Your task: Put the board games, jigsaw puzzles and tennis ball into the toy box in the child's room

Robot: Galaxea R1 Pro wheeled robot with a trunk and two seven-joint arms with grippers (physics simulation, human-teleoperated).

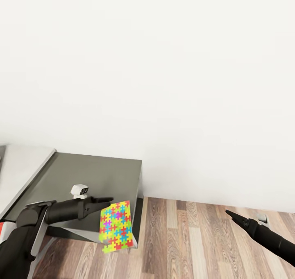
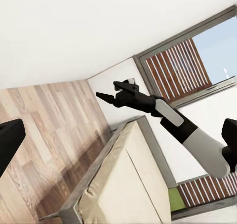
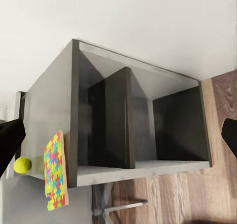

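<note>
One jigsaw puzzle (image 1: 116, 226), a bright multicoloured slab, lies on the near right corner of the dark grey cabinet (image 1: 90, 172). Its upper corner lies just under my left gripper (image 1: 107, 198). That gripper's fingers (image 2: 10, 145) stand far apart in the left wrist view with nothing between them. From the right wrist the puzzle (image 3: 55, 177) shows beside the cabinet's edge, with the tennis ball (image 3: 22, 165) just beyond it. My right gripper (image 1: 228, 212) is open and empty over the floor. A strip of the white table (image 1: 20, 164) shows at far left. The toy box and board games are out of view.
The cabinet (image 3: 128, 120) has two open compartments with nothing in them. Wooden floor (image 1: 196, 238) stretches to the right of it up to the white wall. The beige bed (image 2: 123, 184) and a slatted window (image 2: 182, 66) lie beyond my right arm (image 2: 163, 113) in the left wrist view.
</note>
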